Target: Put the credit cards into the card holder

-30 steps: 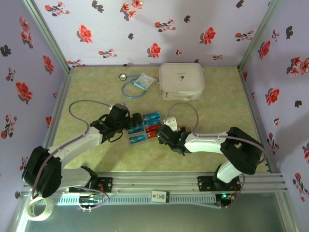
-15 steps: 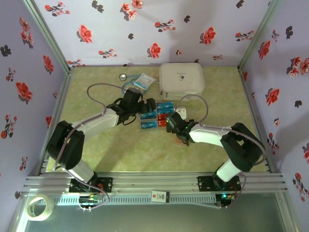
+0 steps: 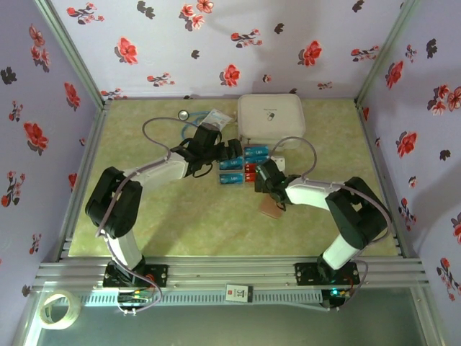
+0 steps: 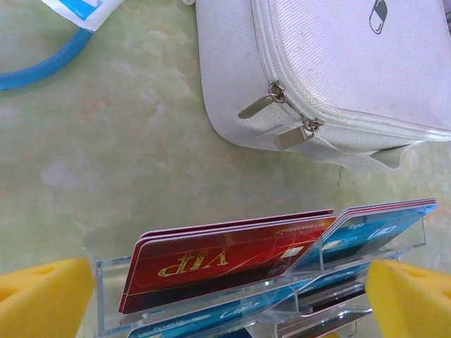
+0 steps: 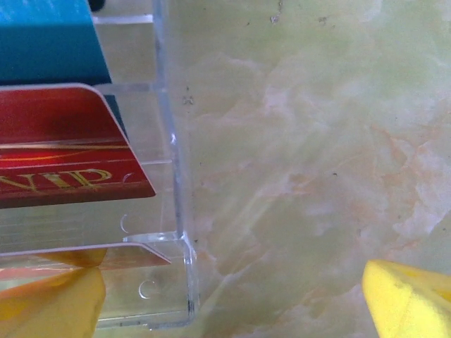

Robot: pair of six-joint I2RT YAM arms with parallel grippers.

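Red and blue credit cards (image 3: 243, 163) stand in a clear acrylic rack (image 3: 238, 175) just in front of the white case. My left gripper (image 3: 232, 151) is open at the rack's left end. In the left wrist view its yellow pads (image 4: 42, 296) flank the rack (image 4: 211, 310), with the red cards (image 4: 225, 257) and the blue cards (image 4: 377, 229) between them. My right gripper (image 3: 261, 173) is open at the rack's right end, with the rack's corner (image 5: 173, 232) and a red card (image 5: 63, 165) between its pads (image 5: 412, 296). The pinkish-brown card holder (image 3: 271, 209) lies flat under the right forearm.
A white zip case (image 3: 271, 120) (image 4: 338, 70) sits right behind the rack. At the back left lie a blue cable loop (image 3: 193, 135), a blue-and-white packet (image 3: 215, 119) and a small round disc (image 3: 184, 114). Papered walls close three sides.
Both arms have reached farther from the near edge toward the white case. The card rack has shifted back and to the right with them. More of the card holder has come into view.
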